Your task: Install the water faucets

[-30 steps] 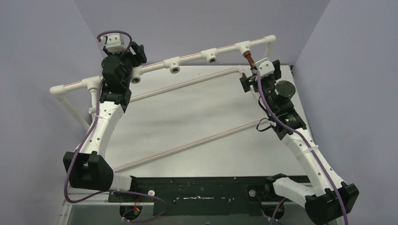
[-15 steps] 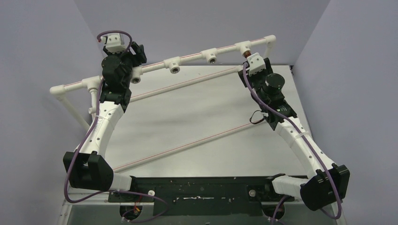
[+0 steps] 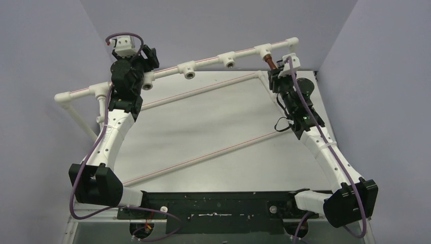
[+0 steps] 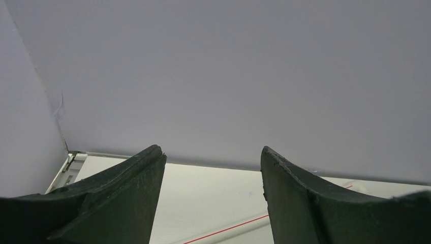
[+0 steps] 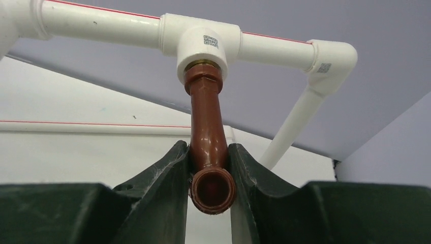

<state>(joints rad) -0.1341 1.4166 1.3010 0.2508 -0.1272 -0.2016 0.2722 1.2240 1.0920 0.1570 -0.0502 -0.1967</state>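
Observation:
A reddish-brown water faucet (image 5: 207, 122) hangs from a white tee socket (image 5: 208, 46) at the right end of the back pipe, its open round mouth facing the right wrist camera. My right gripper (image 5: 208, 148) is shut on the faucet's lower bend, a finger pressing each side. From above, the faucet (image 3: 270, 63) shows as a short brown stub between the tee and the right gripper (image 3: 275, 71). My left gripper (image 4: 211, 152) stands open with nothing between its fingers, raised near the left part of the pipe frame (image 3: 148, 57).
The white pipe frame (image 3: 203, 63) with red stripes runs along the table's back, and three of its tee sockets (image 3: 189, 74) (image 3: 229, 62) are open. Two more striped pipes (image 3: 203, 152) cross the table diagonally. Purple walls close in behind and on both sides.
My right gripper has moved down to the brown faucet, turned at the wrist and closed on it. The left arm has not moved.

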